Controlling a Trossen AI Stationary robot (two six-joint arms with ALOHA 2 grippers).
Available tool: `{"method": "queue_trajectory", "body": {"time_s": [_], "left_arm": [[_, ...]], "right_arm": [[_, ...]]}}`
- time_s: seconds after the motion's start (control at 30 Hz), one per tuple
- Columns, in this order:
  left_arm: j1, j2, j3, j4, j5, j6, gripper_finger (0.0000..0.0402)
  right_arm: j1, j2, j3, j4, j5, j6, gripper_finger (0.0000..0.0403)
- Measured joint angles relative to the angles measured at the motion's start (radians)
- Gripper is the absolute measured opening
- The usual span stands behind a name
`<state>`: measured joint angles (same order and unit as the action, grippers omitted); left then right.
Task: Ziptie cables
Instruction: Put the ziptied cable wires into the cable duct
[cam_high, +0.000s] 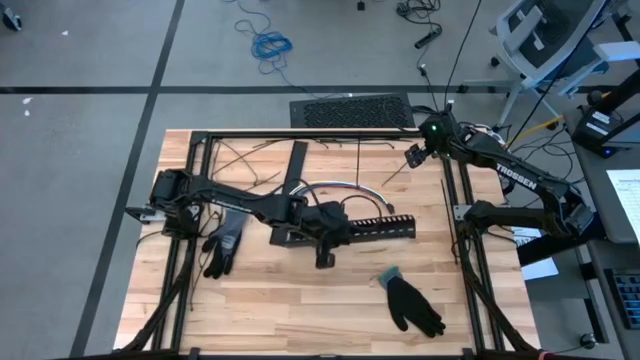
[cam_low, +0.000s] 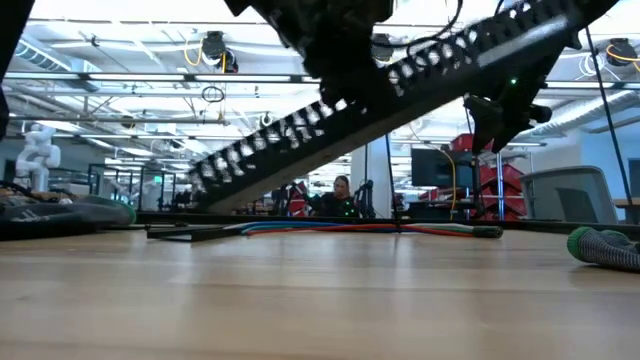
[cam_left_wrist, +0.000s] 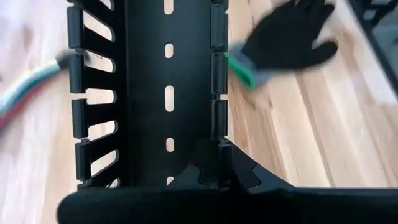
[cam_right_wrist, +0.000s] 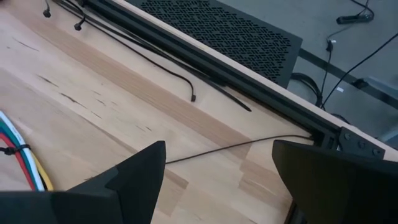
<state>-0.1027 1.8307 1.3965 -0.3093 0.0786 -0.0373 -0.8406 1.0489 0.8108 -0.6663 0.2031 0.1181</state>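
Holding the black slotted strip (cam_high: 375, 227) near its middle, the left gripper (cam_high: 325, 232) is clamped shut on it near the table's middle; the low view shows the strip tilted, one end raised well clear of the wood. The cables (cam_high: 335, 190) lie flat on the table just behind the strip, on the side away from the robot's base, their long axis running across the table, roughly parallel to the strip and bowed slightly. In the low view they show as a thin coloured line on the surface beneath the raised strip; they appear apart from it. The right gripper (cam_high: 415, 154) hangs with jaws spread wide and empty near the far right corner, the cable ends lying inward of it, towards the table's centre. Judgement: the left arm is the nearer to the bundle but occupied; the right is free, and would have to travel inward along the bundle's axis. A black glove (cam_high: 412, 303) lies on the near side.
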Motion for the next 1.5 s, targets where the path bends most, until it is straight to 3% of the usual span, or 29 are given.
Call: {"method": "queue_trajectory", "body": {"time_s": [0.5,0.73,1.03,1.27,1.5], "left_arm": [[0.004,0.011,-0.126,-0.023,0.007,-0.009,0.0],[0.004,0.008,-0.128,-0.071,0.005,-0.004,0.0],[0.005,-0.052,-0.117,-0.104,-0.08,0.072,0.0],[0.009,-0.038,-0.113,0.152,-0.025,0.019,0.0],[0.01,0.012,-0.114,0.095,-0.024,0.019,0.0]], "right_arm": [[0.0,0.0,0.0,-0.004,0.0,0.0,0.0288],[0.0,0.0,0.0,0.003,0.0,0.001,0.0288],[0.0,0.0,0.0,0.004,0.0,0.001,0.0288],[0.0,0.0,0.0,0.004,0.0,0.001,0.0288],[0.0,0.0,0.0,0.003,0.0,0.019,0.0288]]}}
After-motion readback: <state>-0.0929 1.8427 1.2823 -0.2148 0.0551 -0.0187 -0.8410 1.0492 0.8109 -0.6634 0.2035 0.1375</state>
